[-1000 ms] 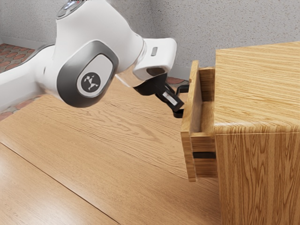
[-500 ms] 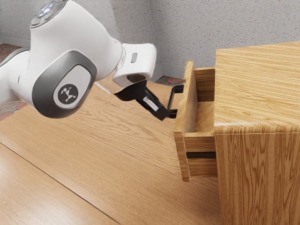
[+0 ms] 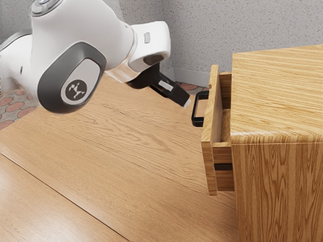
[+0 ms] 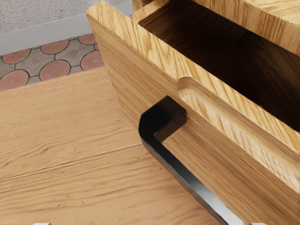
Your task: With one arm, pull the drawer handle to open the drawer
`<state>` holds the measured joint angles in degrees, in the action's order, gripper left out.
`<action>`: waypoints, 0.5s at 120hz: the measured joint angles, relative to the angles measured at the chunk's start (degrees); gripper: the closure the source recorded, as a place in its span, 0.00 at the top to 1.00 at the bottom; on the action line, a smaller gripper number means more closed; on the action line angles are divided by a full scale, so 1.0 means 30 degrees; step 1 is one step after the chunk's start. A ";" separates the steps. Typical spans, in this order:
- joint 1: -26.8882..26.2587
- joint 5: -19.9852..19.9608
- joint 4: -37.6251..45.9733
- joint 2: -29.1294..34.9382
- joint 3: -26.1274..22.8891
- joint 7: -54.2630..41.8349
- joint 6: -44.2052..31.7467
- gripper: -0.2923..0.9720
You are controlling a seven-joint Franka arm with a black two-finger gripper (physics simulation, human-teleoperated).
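Note:
A wooden drawer point(image 3: 212, 136) stands partly pulled out of the top of the wooden cabinet point(image 3: 277, 126). Its black bar handle point(image 3: 198, 108) sticks out from the drawer front toward the exterior view's left. My gripper point(image 3: 185, 102) hovers just up and to the left of the handle, apart from it and open, holding nothing. In the wrist view the handle point(image 4: 178, 159) runs slanted across the drawer front point(image 4: 140, 79), close under my hand, and the dark inside of the drawer point(image 4: 220, 56) lies beyond.
The cabinet stands on a wide wooden table top with open room to the exterior view's left. A grey wall point(image 3: 227, 25) and a strip of red paving point(image 4: 51, 61) lie behind.
My gripper has let go of the handle and risen up and away from it. The drawer front, pulled out farther half a second ago, now stands closer to the cabinet.

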<state>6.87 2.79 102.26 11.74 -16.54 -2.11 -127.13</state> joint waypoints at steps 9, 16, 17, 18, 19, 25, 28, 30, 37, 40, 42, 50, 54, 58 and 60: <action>-0.0028 0.0052 -0.0199 -0.0273 -0.0148 0.0533 -0.0210 0.65; -0.0032 0.0079 -0.0227 -0.0366 -0.0183 0.0905 -0.0488 0.64; -0.0034 0.0082 -0.0229 -0.0376 -0.0186 0.0955 -0.0522 0.64; -0.0035 0.0085 -0.0230 -0.0384 -0.0188 0.1004 -0.0554 0.64; -0.0037 0.0087 -0.0232 -0.0391 -0.0190 0.1053 -0.0585 0.64; -0.0043 0.0100 -0.0218 -0.0458 -0.0197 0.1332 -0.0743 0.64; -0.0038 0.0104 -0.0205 -0.0493 -0.0198 0.1463 -0.0805 0.64; -0.0033 0.0103 -0.0184 -0.0523 -0.0199 0.1548 -0.0842 0.64; -0.0025 0.0108 -0.0144 -0.0786 -0.0190 0.1826 -0.0949 0.64; -0.0015 0.0111 -0.0137 -0.0903 -0.0194 0.1937 -0.0987 0.64; -0.0013 0.0112 -0.0133 -0.0974 -0.0188 0.2009 -0.1009 0.64; 0.0018 0.0105 -0.0126 -0.1163 -0.0176 0.2277 -0.1083 0.64; 0.0022 0.0103 -0.0117 -0.1209 -0.0174 0.2400 -0.1109 0.64; 0.0029 0.0101 -0.0086 -0.1248 -0.0173 0.2518 -0.1127 0.64; 0.0032 0.0100 -0.0073 -0.1277 -0.0173 0.2575 -0.1133 0.64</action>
<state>6.97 3.09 102.04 7.91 -17.05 5.62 -130.53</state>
